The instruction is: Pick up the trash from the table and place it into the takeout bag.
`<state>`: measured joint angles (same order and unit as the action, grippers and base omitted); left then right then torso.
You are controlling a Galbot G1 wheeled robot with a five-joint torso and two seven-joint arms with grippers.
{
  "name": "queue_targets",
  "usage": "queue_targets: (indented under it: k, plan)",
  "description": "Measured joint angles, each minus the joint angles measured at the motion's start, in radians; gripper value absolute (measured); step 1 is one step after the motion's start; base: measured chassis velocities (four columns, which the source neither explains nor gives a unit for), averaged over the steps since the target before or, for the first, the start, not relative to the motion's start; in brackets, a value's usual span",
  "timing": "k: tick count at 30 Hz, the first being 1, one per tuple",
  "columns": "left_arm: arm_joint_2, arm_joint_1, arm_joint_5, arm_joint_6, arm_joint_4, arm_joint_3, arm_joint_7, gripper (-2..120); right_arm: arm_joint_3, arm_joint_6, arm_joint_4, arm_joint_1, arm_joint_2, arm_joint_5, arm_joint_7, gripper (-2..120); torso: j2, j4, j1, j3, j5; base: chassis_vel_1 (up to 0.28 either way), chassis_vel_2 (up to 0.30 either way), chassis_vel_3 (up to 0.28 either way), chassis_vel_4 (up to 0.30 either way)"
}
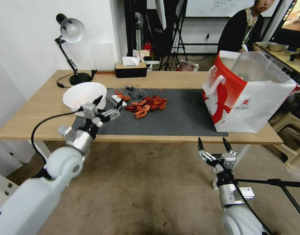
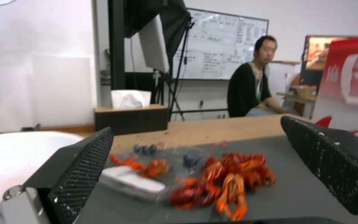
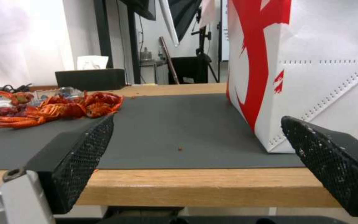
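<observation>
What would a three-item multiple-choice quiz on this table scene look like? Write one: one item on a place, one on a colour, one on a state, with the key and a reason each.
1. Where does the takeout bag stand on the table?
A. At the robot's right end
B. At the robot's left end, beside the lamp
C. In the middle, on top of the shells

2. What colour is the mat under the crayfish shells?
A. Bright yellow
B. Dark grey
C. White

3. What state is the left gripper in?
A. Shut on the bowl
B. Shut on a shell
C. Open, holding nothing

Key: 1 A, the bag stands upright at the right end, its base partly on the mat. 2 B, the head view shows the red shells lying on a dark grey sheet. 3 C, the left wrist view shows its fingers spread, with the shells lying beyond them and the white bowl beside it.
</observation>
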<state>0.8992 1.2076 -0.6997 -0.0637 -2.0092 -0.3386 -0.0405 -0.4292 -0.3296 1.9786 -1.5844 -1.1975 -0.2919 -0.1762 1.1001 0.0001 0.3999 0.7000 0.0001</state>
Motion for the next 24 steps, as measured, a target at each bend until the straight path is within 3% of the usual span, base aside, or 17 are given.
queue_targets:
  k: [11,24]
  plan:
    - [0.079,0.117,0.186,-0.013,-0.023,-0.043,-0.017,100,-0.004,0.008,0.02,-0.009,-0.012,-0.011,0.0,100,0.0,0.0,0.0,0.0,-0.0001,0.0,0.0,0.0,0.0]
    - [0.18,0.208,0.303,-0.079,0.013,-0.098,0.007,100,-0.009,0.016,0.028,-0.004,-0.02,-0.015,-0.003,100,0.0,-0.0002,0.0,0.0,0.0001,0.0,0.0,0.0,0.0]
